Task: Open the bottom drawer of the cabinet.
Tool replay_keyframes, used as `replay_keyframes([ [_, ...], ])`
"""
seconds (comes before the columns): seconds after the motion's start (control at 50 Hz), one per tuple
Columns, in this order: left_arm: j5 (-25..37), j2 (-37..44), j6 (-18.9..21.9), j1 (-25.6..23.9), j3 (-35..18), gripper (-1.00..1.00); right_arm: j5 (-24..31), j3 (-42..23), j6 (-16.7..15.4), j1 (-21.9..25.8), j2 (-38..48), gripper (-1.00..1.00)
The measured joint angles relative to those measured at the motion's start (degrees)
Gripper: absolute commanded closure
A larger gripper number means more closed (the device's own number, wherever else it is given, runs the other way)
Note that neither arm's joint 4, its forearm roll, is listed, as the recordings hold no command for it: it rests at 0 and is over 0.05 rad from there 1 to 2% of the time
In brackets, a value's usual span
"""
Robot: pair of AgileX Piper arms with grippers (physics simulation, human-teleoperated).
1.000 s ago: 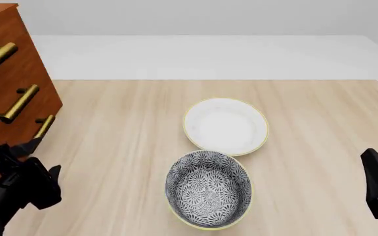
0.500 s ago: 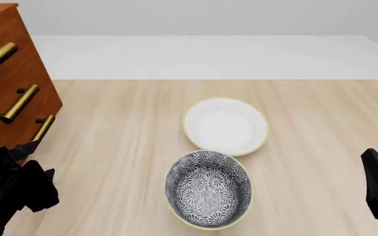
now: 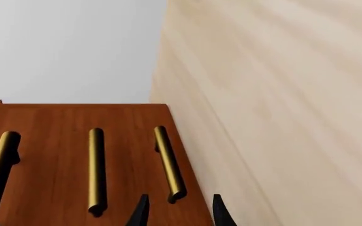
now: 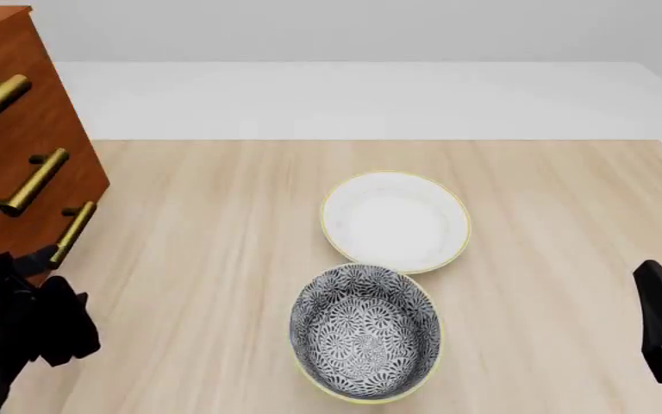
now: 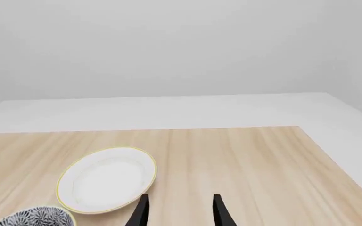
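The left gripper [image 4: 34, 259], jaws spread, has crept up and toward the large reddish-brown wooden cabinet [image 4: 15, 138] over the past second, so its tips now sit just beside the near end of the brass bar handle [image 3: 169, 162] on the bottom drawer [image 3: 184, 188], which remains shut at the table's left edge. The grasp looks imminent but not yet made. The right gripper [image 5: 179, 212] idles, jaws apart, near the white bowl [image 4: 396, 221] and patterned bowl [image 4: 365, 332].

No readable text in any view.

The cabinet [image 4: 9, 155], its brass handles, the white bowl [image 4: 396, 221], the patterned bowl [image 4: 365, 331] and the tabletop [image 4: 216, 259] carried no letters, numbers, labels or brand marks; the bowl's pattern was only ornament.
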Motion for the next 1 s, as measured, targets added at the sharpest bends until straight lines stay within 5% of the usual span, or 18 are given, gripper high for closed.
replay_keyframes([
  [1.0, 0.0, 10.6, 4.2, 4.1, -9.3, -1.00, -0.2, 0.0, 0.6, -0.5, 0.1, -1.00],
])
